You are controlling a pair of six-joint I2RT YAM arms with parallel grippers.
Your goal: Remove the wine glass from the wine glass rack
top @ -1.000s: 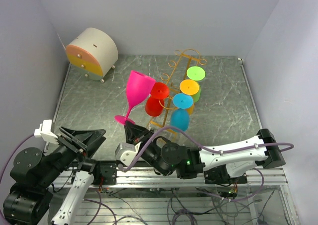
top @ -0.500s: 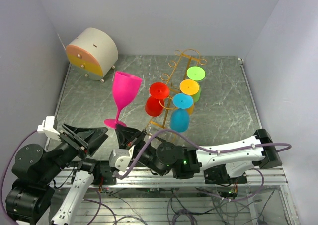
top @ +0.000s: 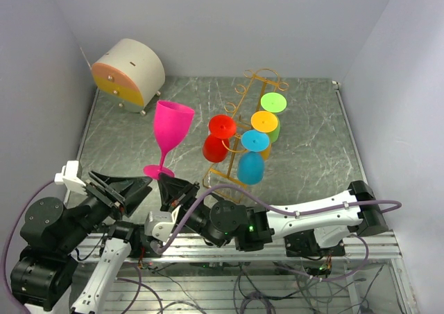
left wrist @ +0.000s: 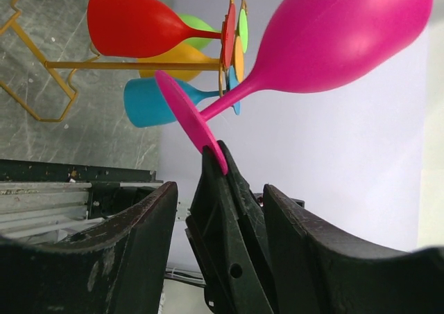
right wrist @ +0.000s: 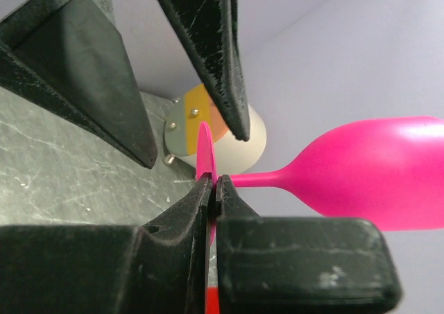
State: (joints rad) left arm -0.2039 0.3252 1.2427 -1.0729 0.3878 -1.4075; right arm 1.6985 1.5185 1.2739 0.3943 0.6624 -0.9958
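The pink wine glass stands upright in the air, left of the golden wire wine glass rack and apart from it. My right gripper is shut on the rim of the glass's round foot; in the right wrist view the jaws pinch the disc edge-on. My left gripper is open just left of the foot. In the left wrist view its fingers flank the right gripper's tip, and the pink glass is above. Red, blue, orange and green glasses hang on the rack.
A round cream drum cabinet with orange and yellow drawers stands at the back left, also visible behind the foot in the right wrist view. The grey marble table is walled by pale panels on three sides.
My right gripper carried the pink glass left, away from the rack and toward my left gripper, and the glass went from tilted to upright. My left gripper shifted slightly toward the foot.
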